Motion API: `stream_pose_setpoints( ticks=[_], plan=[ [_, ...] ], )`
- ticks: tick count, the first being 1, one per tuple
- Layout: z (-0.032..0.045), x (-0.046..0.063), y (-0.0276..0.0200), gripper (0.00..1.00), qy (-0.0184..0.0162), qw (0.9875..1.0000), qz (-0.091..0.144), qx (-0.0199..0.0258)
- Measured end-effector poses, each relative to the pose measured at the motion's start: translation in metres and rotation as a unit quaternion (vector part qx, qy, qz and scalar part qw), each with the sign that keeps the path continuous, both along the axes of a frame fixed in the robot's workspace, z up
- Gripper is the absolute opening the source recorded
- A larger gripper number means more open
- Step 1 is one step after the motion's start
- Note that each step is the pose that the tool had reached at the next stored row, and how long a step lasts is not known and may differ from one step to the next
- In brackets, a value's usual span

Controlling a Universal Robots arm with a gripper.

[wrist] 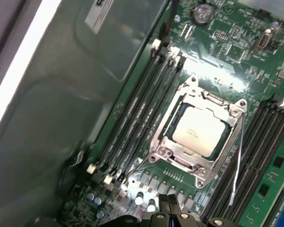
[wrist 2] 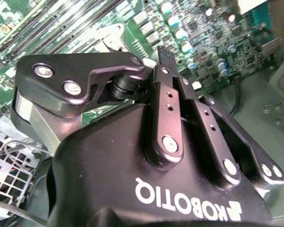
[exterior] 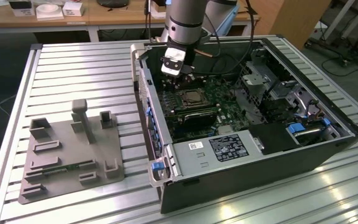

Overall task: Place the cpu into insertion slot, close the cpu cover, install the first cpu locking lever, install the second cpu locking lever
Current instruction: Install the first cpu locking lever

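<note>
One cpu [wrist: 199,130] is sitting in the insertion slot [wrist: 172,120], with the cpu cover [wrist: 233,124] lying flat around it. The tool [wrist: 167,204] is hovering just beside the socket's edge, fingertips pressing together and gripping nothing, inside the computer case [exterior: 241,186] on the desk [exterior: 73,70].

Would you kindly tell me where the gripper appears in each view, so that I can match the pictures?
Exterior view: the gripper hangs inside the open computer case, close to the cpu.
Second wrist view: the gripper stands large in the foreground, pointing at the green circuit board.
First wrist view: the gripper pokes in near the cpu.
Shared landmark: the green circuit board.
</note>
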State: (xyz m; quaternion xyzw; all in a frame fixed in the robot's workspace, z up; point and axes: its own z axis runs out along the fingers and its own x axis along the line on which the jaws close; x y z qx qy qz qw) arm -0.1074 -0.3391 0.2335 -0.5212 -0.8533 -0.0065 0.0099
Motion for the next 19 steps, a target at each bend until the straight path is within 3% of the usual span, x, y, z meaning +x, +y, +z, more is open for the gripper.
stream_pose_setpoints(
  ticks=[5,11,19],
  plan=[
    [0.0000,-0.0019,0.0052,0.11,0.0001,0.9999,0.014,-0.0001],
    [0.0000,-0.0019,0.0067,0.11,0.0000,0.9991,0.043,-0.0001],
    [0.0045,-0.0026,0.0086,0.11,-0.0087,0.9988,0.049,-0.0004]
  ],
)
